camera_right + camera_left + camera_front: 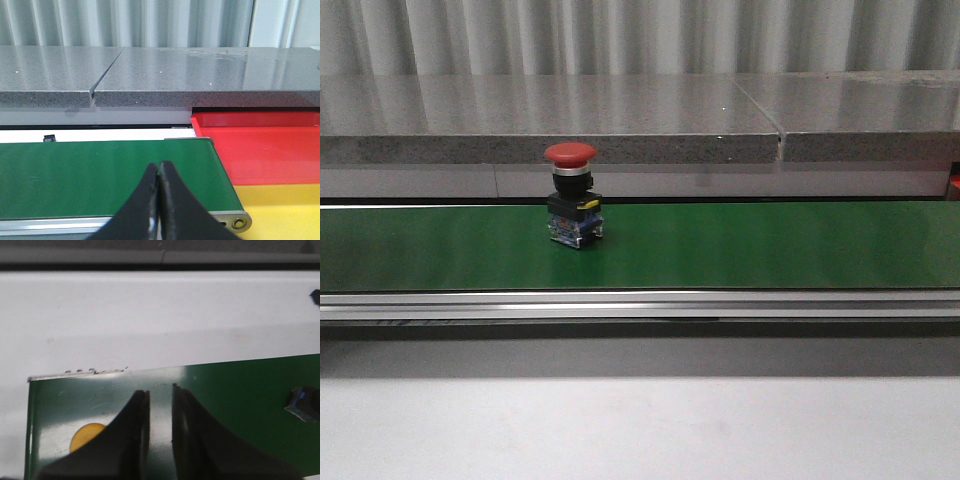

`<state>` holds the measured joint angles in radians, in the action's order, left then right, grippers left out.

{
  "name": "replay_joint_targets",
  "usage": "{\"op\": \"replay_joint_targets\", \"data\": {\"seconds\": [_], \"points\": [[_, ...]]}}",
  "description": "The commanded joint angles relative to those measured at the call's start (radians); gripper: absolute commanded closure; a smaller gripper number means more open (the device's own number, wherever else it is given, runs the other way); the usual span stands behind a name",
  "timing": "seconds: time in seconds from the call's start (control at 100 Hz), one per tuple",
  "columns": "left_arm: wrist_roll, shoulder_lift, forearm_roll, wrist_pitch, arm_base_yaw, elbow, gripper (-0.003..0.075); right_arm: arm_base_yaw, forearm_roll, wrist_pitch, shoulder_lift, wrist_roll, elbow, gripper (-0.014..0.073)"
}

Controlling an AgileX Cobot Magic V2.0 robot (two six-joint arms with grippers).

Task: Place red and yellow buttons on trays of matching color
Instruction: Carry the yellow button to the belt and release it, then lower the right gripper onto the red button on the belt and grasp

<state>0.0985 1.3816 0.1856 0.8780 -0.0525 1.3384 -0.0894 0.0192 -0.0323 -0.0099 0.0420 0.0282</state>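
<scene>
A red button [572, 195] with a mushroom cap and a black and blue base stands upright on the green belt [770, 245], left of centre. Neither gripper shows in the front view. In the left wrist view my left gripper [160, 396] hangs over the belt's end, open by a narrow gap with nothing in it. A round yellow cap [85, 436], apparently the yellow button, peeks out from behind one finger. My right gripper [159, 168] is shut and empty over the belt's other end, beside the red tray [260, 145] and yellow tray [282, 210].
A grey stone ledge [620, 120] runs behind the belt, and an aluminium rail [640, 303] runs along its front. White tabletop [640, 430] lies nearer. A dark bluish block [304, 404] sits on the belt at the edge of the left wrist view.
</scene>
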Motion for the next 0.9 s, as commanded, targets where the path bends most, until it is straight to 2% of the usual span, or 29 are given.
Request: {"op": "replay_joint_targets", "data": {"seconds": [0.0,0.14,0.33,0.63,0.89], "points": [[0.011,-0.108,0.011,-0.154,-0.053,-0.047,0.0741,-0.003,0.008,0.072,-0.021,-0.005,-0.018,0.0659],[0.032,-0.226,0.011,-0.222,-0.092,-0.18,0.0741,-0.003,0.009,0.072,-0.021,-0.006,-0.018,0.0659],[0.037,-0.425,0.01,-0.271,-0.096,-0.367,0.0741,-0.003,0.009,0.072,-0.021,-0.006,-0.018,0.0659],[0.037,-0.793,0.008,-0.245,-0.096,-0.636,0.0741,-0.004,0.009,0.074,-0.021,-0.006,-0.019,0.0659],[0.037,-0.999,0.008,-0.186,-0.096,-0.736,0.0741,-0.002,0.048,0.027,0.028,-0.007,-0.088,0.0659]]}}
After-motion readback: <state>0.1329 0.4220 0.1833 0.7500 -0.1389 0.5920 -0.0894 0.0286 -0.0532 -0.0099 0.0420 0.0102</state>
